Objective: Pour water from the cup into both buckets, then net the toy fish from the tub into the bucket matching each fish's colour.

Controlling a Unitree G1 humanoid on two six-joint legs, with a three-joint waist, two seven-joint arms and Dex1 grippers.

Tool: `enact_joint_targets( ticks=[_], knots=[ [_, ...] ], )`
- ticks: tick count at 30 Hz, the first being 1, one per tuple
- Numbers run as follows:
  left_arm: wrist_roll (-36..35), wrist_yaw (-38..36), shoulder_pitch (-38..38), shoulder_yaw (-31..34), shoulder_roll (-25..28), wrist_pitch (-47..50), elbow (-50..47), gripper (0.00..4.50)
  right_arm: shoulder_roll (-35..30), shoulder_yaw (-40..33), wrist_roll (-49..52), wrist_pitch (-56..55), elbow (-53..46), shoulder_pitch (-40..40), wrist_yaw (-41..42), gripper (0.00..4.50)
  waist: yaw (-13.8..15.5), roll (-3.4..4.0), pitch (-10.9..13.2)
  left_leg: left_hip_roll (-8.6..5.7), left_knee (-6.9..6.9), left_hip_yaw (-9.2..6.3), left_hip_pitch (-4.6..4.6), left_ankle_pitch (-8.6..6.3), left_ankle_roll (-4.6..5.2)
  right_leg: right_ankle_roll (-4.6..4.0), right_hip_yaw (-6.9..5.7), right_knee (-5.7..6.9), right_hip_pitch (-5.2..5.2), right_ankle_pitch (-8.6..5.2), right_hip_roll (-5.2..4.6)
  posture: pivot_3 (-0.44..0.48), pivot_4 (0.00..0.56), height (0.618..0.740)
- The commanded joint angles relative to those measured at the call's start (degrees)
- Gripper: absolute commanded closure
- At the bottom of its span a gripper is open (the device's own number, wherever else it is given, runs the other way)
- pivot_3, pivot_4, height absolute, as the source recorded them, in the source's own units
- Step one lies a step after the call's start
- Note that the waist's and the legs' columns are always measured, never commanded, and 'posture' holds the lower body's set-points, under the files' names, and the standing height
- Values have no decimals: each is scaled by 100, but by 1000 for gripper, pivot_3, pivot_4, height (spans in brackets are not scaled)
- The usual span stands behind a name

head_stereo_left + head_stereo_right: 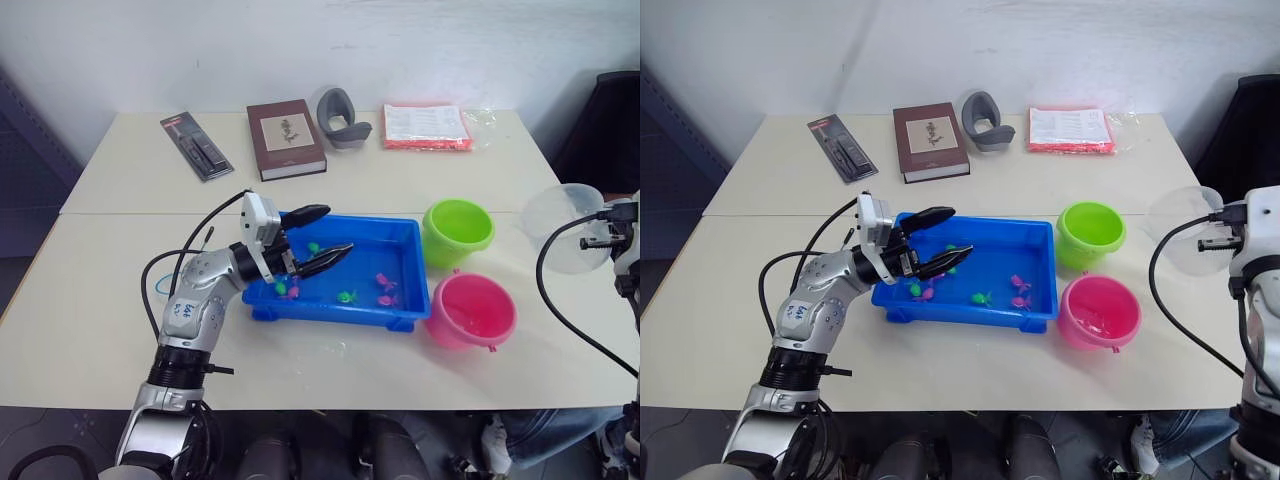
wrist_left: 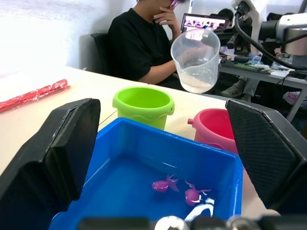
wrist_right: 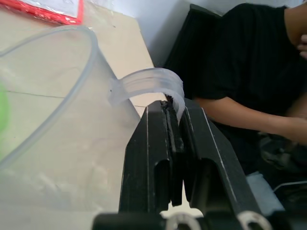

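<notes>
The blue tub (image 1: 330,312) sits mid-table with several small pink fish (image 1: 385,283) and green fish (image 1: 347,296) in it. My left gripper (image 1: 338,229) hovers open over the tub's left half, nothing between its fingers (image 2: 57,148). The lime green bucket (image 1: 457,232) stands at the tub's far right corner. The pink bucket (image 1: 471,310) stands nearer me, at the tub's right end. My right gripper (image 3: 175,108) is shut on the handle of the clear cup (image 1: 563,225), held upright in the air to the right of the green bucket. A little water lies in the cup's bottom (image 2: 195,84).
At the table's back lie a black package (image 1: 196,146), a brown book (image 1: 286,139), a grey curved object (image 1: 340,117) and a red-edged packet (image 1: 426,127). A person in a black shirt (image 2: 139,43) sits beyond the table's right end.
</notes>
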Motion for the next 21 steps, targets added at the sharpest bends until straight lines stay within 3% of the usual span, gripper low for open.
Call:
enact_joint_targets(
  ticks=[1,21],
  knots=[
    [82,7,36,-52,9,-158,-192,0,-235,233,-297,-626,254,-279,2,4431,-5,0,0,0,0,2,0,0,0,1,0,1,0,0,0,0,150,740],
    [293,42,193,-233,12,-457,-228,0,-701,1773,-1963,-3015,1655,-1071,-286,4431,-13,0,1,6,0,3,-4,5,-11,4,-2,-4,-1,2,2,0,150,740]
  ],
)
